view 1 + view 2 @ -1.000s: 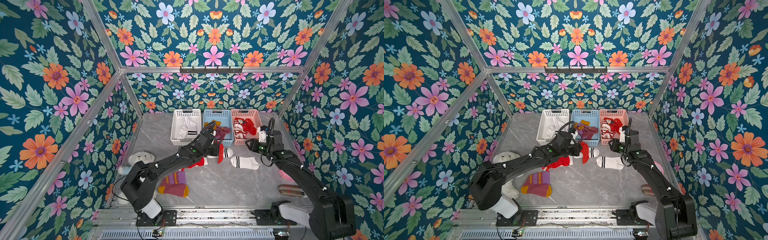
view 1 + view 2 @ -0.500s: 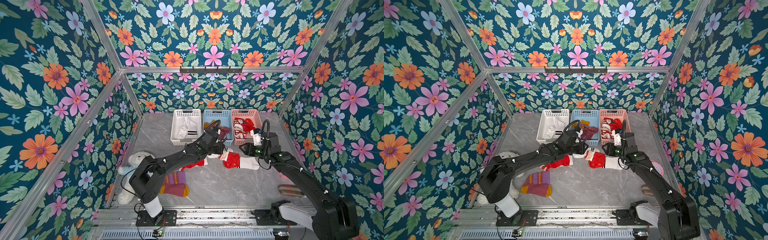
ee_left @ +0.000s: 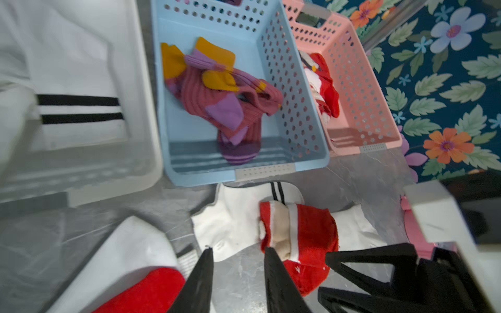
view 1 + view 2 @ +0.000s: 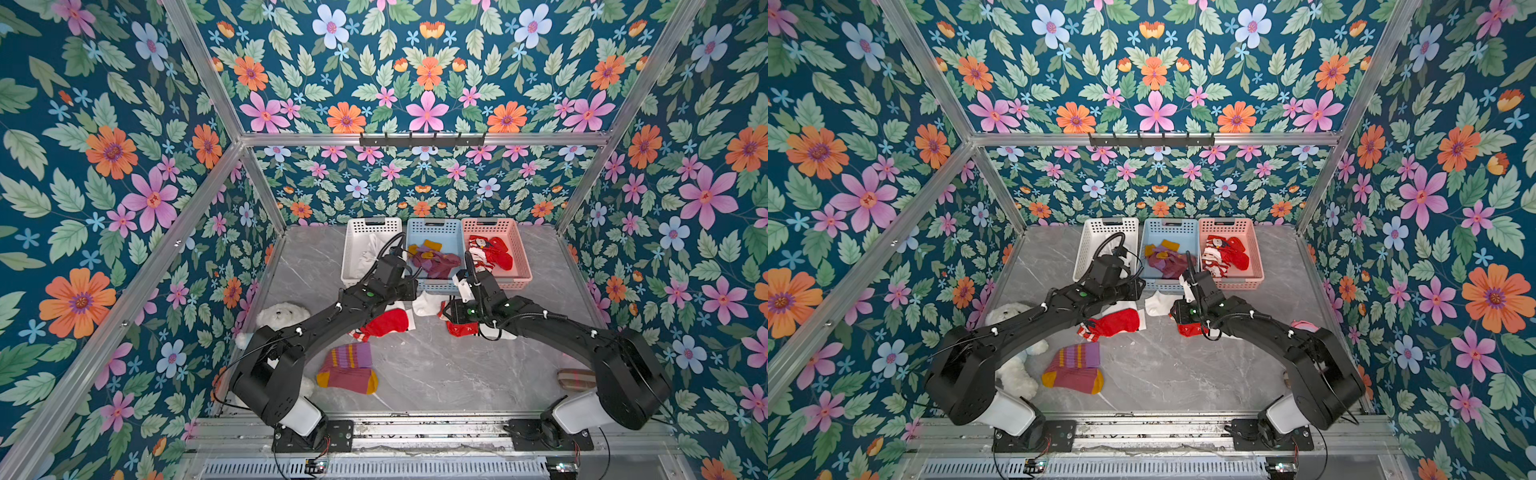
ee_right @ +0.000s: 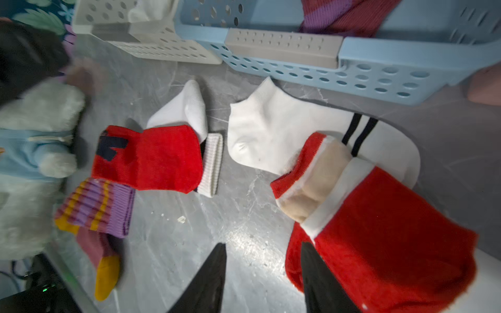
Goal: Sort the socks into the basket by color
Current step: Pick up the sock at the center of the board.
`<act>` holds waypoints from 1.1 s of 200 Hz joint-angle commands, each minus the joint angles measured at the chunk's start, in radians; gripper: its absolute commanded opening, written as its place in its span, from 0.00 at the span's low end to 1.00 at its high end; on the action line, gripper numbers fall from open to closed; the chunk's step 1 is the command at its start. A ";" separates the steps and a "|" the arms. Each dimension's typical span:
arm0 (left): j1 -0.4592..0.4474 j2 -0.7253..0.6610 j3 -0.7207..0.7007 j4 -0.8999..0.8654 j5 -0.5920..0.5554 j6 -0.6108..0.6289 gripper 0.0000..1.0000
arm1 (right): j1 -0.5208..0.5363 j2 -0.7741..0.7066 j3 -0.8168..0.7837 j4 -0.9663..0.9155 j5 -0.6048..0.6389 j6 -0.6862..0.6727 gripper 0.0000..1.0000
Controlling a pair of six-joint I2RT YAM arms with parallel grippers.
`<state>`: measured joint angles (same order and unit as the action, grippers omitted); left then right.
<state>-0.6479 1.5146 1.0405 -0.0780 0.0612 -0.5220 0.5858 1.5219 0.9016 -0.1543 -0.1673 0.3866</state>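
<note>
The right gripper [image 5: 263,246] is hovering low with jaws partly apart, gripping nothing, one finger over a fluffy red Santa sock [image 5: 379,244]; the left gripper [image 3: 237,252] is gaping narrowly, empty; under the red one, a smooth white striped sock [image 5: 271,135] is lying flat; beyond, ribbed maroon socks [image 3: 198,92] are sitting crumpled in the perforated blue basket [image 3: 292,94].
</note>
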 commanded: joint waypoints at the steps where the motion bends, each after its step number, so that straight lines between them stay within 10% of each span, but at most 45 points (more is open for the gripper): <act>1: 0.032 -0.044 -0.027 -0.001 -0.011 0.021 0.35 | 0.048 0.066 0.047 -0.016 0.174 -0.007 0.48; 118: 0.069 -0.060 -0.071 0.017 0.014 0.036 0.36 | 0.151 0.348 0.232 -0.111 0.462 -0.003 0.43; 182: 0.074 -0.062 -0.079 0.018 0.011 0.037 0.36 | 0.150 0.355 0.244 -0.109 0.436 0.000 0.00; 220: 0.077 -0.062 -0.069 0.026 0.015 0.038 0.36 | 0.151 0.263 0.239 -0.141 0.431 -0.015 0.00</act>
<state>-0.5739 1.4563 0.9623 -0.0765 0.0769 -0.4950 0.7357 1.8454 1.1427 -0.2676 0.2642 0.3714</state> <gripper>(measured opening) 0.362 0.067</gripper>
